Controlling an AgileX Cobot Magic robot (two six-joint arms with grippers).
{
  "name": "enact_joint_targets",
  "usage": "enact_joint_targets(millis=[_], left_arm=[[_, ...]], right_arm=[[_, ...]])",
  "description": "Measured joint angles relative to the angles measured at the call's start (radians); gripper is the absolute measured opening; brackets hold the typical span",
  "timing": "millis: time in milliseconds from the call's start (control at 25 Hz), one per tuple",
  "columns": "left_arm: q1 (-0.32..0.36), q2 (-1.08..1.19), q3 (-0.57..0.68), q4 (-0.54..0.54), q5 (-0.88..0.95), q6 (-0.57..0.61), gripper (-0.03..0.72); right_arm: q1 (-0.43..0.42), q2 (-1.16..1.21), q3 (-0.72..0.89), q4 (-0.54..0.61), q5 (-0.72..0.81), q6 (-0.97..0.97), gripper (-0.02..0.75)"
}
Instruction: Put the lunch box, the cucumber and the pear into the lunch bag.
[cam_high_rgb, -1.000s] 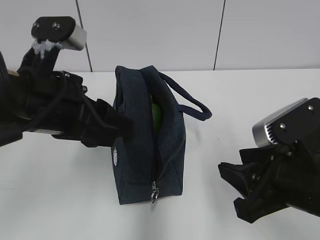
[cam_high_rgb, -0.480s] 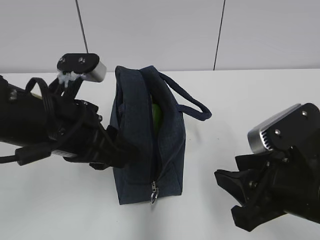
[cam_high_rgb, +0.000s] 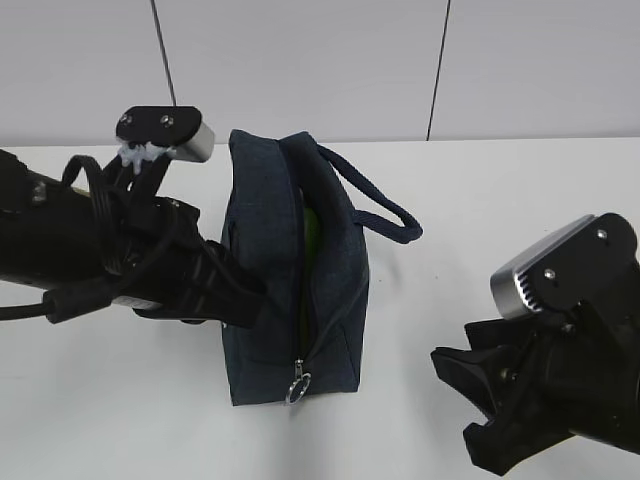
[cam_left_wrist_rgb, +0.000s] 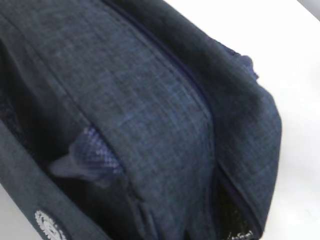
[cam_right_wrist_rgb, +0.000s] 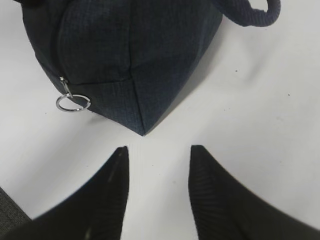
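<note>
On the white table: the lunch bag (cam_high_rgb: 295, 290) stands mid-scene, its zipper slot running along the top, its looped handle (cam_high_rgb: 385, 205) hanging out to the right.
Contents seen: a strip of green (cam_high_rgb: 312, 232) shows through the open slot; whether it is the cucumber or the lunch box lid cannot be told. No pear, cucumber or lunch box lies out on the table in any view.
Left gripper: pressed against the bag's left wall, its tip (cam_high_rgb: 240, 300) dark on dark fabric; the left wrist view shows only navy cloth, so whether its fingers are spread or pinching cannot be told.
Right gripper (cam_right_wrist_rgb: 157, 165): fingers spread, nothing between them, well above the table just short of the bag's near corner.
Ring pull (cam_right_wrist_rgb: 73, 103): metal ring at the near end of the zipper, left of the right gripper's line.
Step in hand, as judged: loading looks finished or nearly so; steadying the bag and dealing with the zipper seems next.
Doing it well: keep the left arm bracing the soft wall so the bag does not slide or tip; bring the right fingers leftward to the ring, since they now point at the corner seam.
Writing: 1 small round white emblem (cam_left_wrist_rgb: 46, 222) sits low on the bag's side; too blurred to read.
Other labels: none visible.
</note>
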Motion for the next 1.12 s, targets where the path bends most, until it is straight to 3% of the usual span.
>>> enact_joint_targets(millis=[160, 440, 720, 1120], left_arm=[[0.0, 0.0, 0.0, 0.03, -0.018, 0.001, 0.005], [0.0, 0.0, 0.0, 0.039, -0.079, 0.001, 0.004], [0.0, 0.0, 0.0, 0.04, -0.126, 0.001, 0.004], [0.0, 0.0, 0.0, 0.042, -0.133, 0.001, 0.003]], right_arm=[[0.016, 0.0, -0.002, -0.005, 0.001, 0.002, 0.302], [0.132, 0.034, -0.049, -0.089, 0.002, 0.005, 0.298], [0.145, 0.213, -0.101, -0.158, -0.032, 0.03, 0.298], [0.22, 0.427, -0.122, -0.478, -0.31, 0.308, 0.298]])
